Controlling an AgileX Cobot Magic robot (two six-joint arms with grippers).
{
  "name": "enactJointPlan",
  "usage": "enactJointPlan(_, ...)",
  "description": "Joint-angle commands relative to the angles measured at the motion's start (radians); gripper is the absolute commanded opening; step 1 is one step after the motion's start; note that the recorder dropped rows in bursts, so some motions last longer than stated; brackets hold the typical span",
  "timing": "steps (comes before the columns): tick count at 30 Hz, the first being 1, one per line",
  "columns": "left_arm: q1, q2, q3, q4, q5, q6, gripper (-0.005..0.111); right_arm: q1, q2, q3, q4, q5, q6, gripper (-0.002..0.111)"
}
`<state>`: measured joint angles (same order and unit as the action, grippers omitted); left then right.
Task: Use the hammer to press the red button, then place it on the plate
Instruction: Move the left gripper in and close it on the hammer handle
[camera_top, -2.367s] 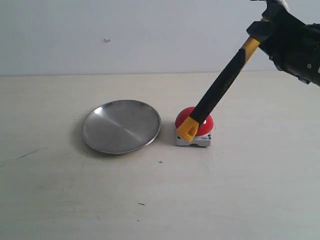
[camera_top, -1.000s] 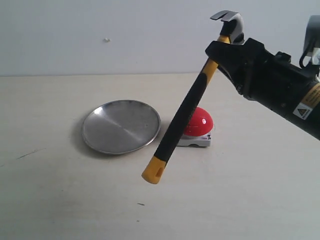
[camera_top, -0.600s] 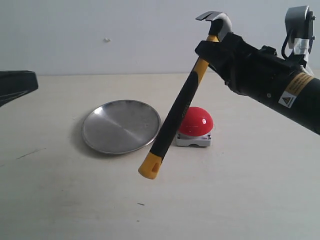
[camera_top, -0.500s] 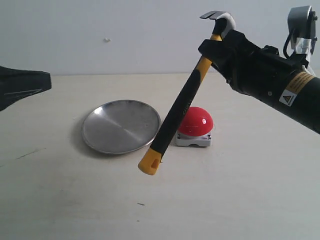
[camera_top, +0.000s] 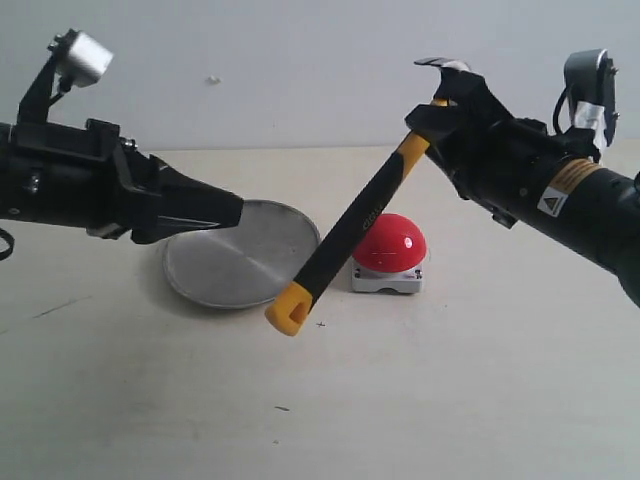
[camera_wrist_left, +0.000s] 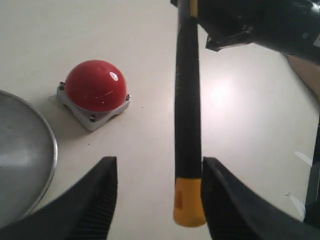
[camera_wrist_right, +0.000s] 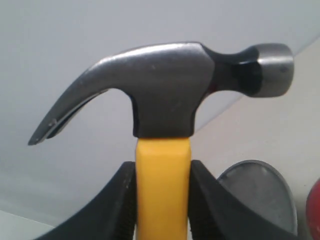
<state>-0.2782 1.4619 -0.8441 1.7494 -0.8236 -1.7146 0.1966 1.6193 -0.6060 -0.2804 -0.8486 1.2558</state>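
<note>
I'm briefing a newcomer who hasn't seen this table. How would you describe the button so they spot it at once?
Find the round silver plate on the pale table. Right of it in the exterior view sits the red button. It is the only glossy red dome, on a low grey-white square base.

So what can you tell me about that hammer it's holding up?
The hammer has a dark metal head with a curved forked end, a yellow neck, black grip and slotted yellow tip. It hangs in the air, tilted, head up, tip low near the plate. The right claw clamps the neck just under the head; the open left claw is near but apart.
</note>
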Motion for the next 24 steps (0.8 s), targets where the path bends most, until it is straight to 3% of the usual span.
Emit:
enactJointPlan(1, -0.060, 0.024, -0.045, -0.005, 0.119, -0.016, 0.047, 0.001, 0.094, -0.031, -0.013, -0.125, 0.003, 0.000)
enactJointPlan(4, -0.065, 0.049, -0.070, -0.005, 0.135, -0.012, 0.047, 0.001, 0.140, -0.031, -0.013, -0.210, 0.011, 0.000)
enactJointPlan(9, -0.065, 0.051, -0.074, -0.005, 0.485, 0.060, 0.047, 0.001, 0.141, -0.035, -0.005, -0.222, -0.004, 0.000)
enactJointPlan(16, -0.065, 0.051, -0.074, -0.005, 0.675, 0.190, 0.047, 0.001, 0.141, -0.078, -0.029, -0.190, -0.036, 0.000)
enactJointPlan(24, -0.089, 0.051, -0.017, -0.005, 1.025, 0.469, 0.047, 0.001, 0.141, -0.091, -0.055, -0.171, -0.049, 0.000)
